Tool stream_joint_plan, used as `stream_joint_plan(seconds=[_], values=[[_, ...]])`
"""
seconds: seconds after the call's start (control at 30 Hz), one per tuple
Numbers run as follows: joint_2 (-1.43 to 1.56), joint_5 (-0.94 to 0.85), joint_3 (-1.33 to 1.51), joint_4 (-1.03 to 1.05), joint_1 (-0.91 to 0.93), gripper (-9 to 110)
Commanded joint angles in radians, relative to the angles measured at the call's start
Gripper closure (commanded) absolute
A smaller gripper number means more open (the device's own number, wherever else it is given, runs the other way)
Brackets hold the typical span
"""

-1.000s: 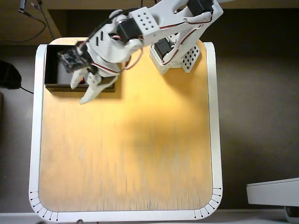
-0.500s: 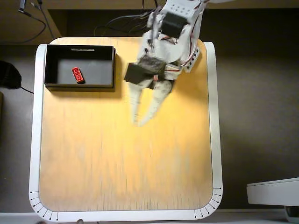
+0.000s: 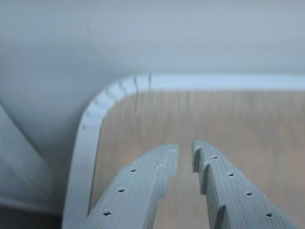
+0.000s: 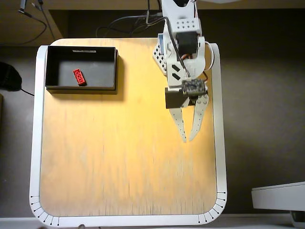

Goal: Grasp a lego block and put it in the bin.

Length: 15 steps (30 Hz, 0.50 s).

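My white 2-fingered pincer (image 4: 188,139) is hanging slightly spread and gripping nothing over the right side of the pale wooden table (image 4: 119,157) with its white rim. The small bright red studded plastic brick (image 4: 79,76) is lying inside the shallow black rectangular bin (image 4: 114,71) (top-left corner in the overhead view), well apart from me.

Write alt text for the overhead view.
A red lego block lies inside a black bin at the upper left corner of a wooden table. The white arm's pincer hangs over the table's right side, empty, fingers slightly parted and pointing toward the bottom of the picture.
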Motion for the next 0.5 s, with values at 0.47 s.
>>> stream_joint_plan(seconds=[0.47], values=[[0.272,-0.067,0.535,0.087,-0.002,101]])
